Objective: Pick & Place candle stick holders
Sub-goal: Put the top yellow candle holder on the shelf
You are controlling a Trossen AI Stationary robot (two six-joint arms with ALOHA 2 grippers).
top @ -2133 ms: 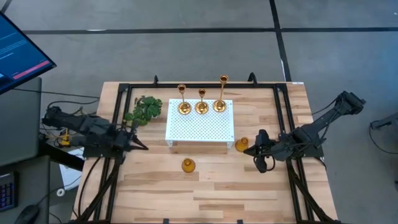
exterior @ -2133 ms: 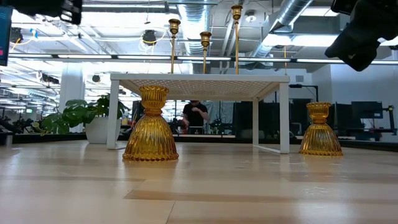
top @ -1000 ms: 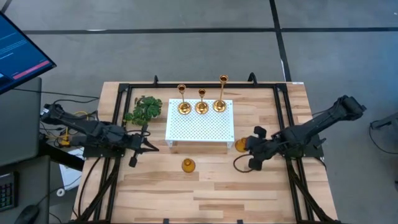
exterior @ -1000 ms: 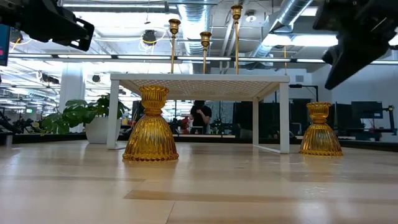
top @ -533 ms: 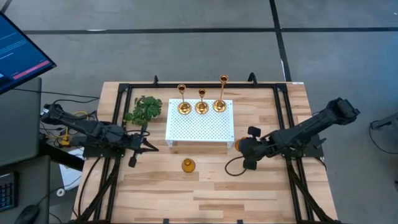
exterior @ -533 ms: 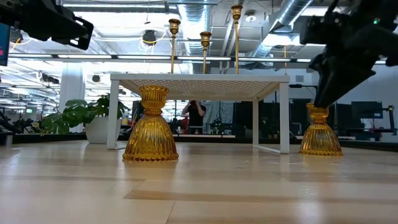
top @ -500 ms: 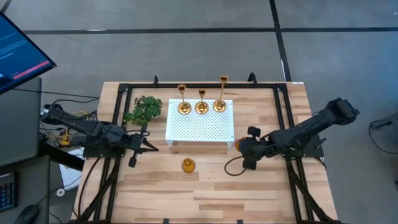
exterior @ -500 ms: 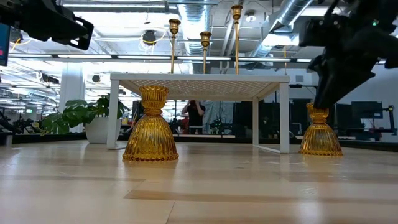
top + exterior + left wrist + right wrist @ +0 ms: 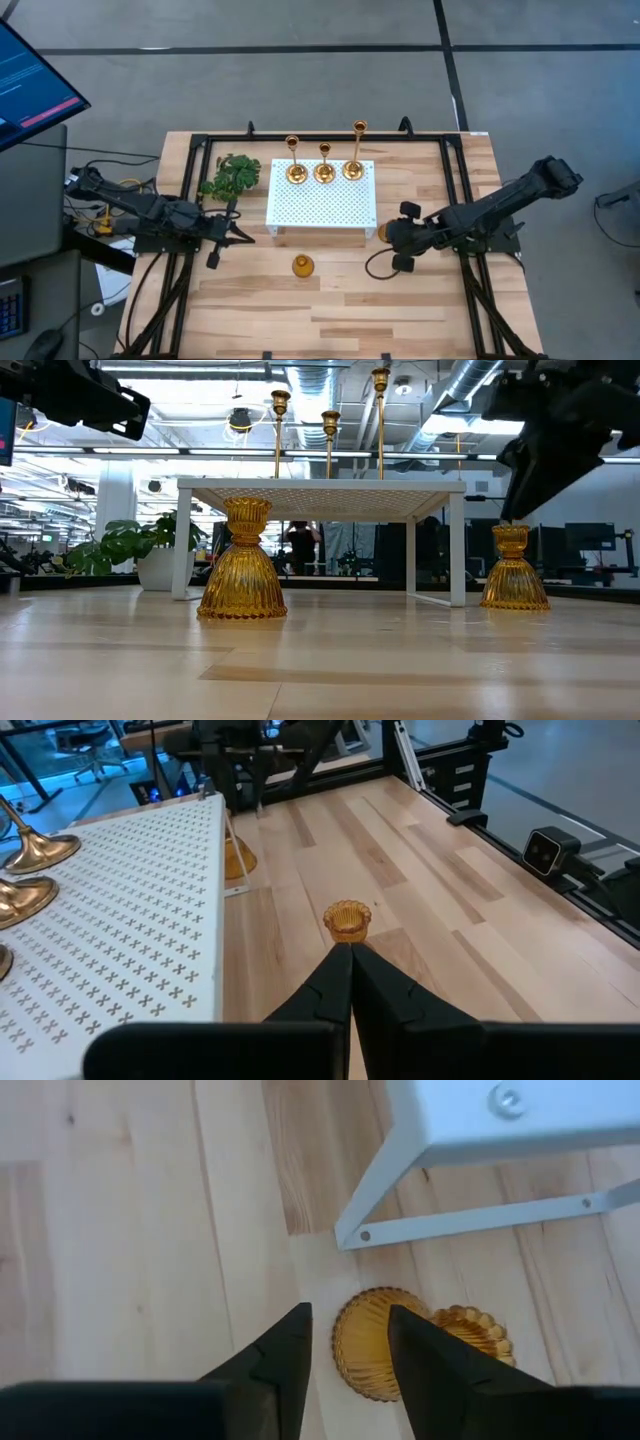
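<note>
Candle holders, count: five in all, two squat amber ones and three slim brass ones.
Nearest squat holder [image 9: 302, 265]: alone on the bare wood table [image 9: 330, 320], upright, in front of the white rack, well apart from both arms.
Second squat holder [image 9: 514, 567]: upright on the table just beside the rack's front right leg, directly under the right gripper.
Right gripper [image 9: 399, 237]: poised over that second holder; fingers [image 9: 285, 1355] parted a little, empty, nothing clasped; in the right wrist view the holder's ribbed base sits just beyond the fingertips, apart from them.
Left gripper [image 9: 240, 236]: high over the table left of the rack's front left corner; fingers [image 9: 330, 982] pressed together to a point, holding nothing, aimed toward the nearest squat holder.
Rack, count: one white perforated stand [image 9: 320, 205] on four legs, mid-table.
Slim holders [image 9: 324, 165]: three in a row along the rack's far edge, upright, of differing heights, tallest on the right.
Plant, count: one green sprig [image 9: 230, 177], left of the rack, toward the far side.
</note>
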